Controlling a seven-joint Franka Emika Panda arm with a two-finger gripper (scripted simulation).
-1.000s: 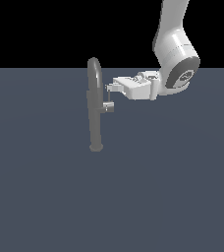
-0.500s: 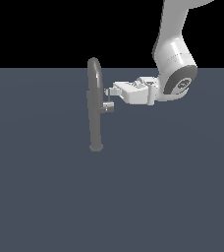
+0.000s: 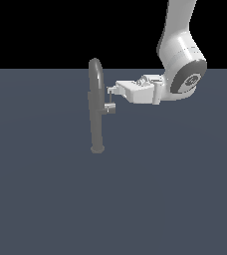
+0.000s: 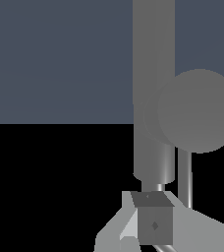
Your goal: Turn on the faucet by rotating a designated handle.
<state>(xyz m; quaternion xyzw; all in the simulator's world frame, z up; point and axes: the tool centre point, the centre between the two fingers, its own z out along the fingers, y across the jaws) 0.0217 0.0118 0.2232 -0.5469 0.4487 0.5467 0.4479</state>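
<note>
The claw (image 3: pixel 110 91) reaches in level from the exterior view's right, its tip right at the thin rod lever that rises from the handle (image 3: pixel 109 108). Whether its fingers are spread or pinched on the rod cannot be told: the exterior view is too small there, and the wrist view shows only 1 dark pad (image 4: pixel 153 222) close to the lens with pale housing around it.

Just below the claw tip sits the handle's stubby silver cylinder, jutting from the faucet (image 3: pixel 95 107) toward the arm. Beyond the claw stands the faucet's upright grey body, with the gooseneck arching above the claw's height and the small round base on the counter (image 3: pixel 46 199) well below it. In the wrist view the faucet (image 4: pixel 153 88) stands right of centre ahead, with a round grey face just beside the column, probably the handle (image 4: pixel 197 110) end-on.

To do this step well, I judge the push should land on the rod, far from the cylinder, for leverage. The claw should sweep an arc about the cylinder's axis, not a straight line, so the rod does not slip off the pad. Keep clear of the column; contact there would stall the turn.
</note>
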